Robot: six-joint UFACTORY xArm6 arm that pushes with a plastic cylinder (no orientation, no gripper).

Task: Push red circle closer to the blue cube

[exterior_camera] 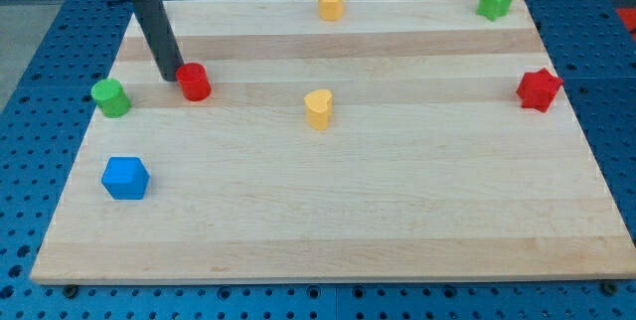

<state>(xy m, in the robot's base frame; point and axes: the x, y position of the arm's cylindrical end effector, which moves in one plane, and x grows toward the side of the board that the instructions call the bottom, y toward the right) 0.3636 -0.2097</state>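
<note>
The red circle (194, 81) is a short red cylinder at the view's upper left on the wooden board (397, 221). The blue cube (125, 178) sits below it and a little to the left, near the board's left edge. My tip (171, 78) is the lower end of a dark rod that comes down from the view's top left. It stands right at the red circle's left side, touching it or nearly so. The tip is above and to the right of the blue cube.
A green cylinder (110, 97) stands left of the tip near the board's left edge. A yellow heart block (318, 108) is at the middle. A yellow block (330, 4) and a green star (494, 1) sit along the top edge. A red star (539, 89) is at the right.
</note>
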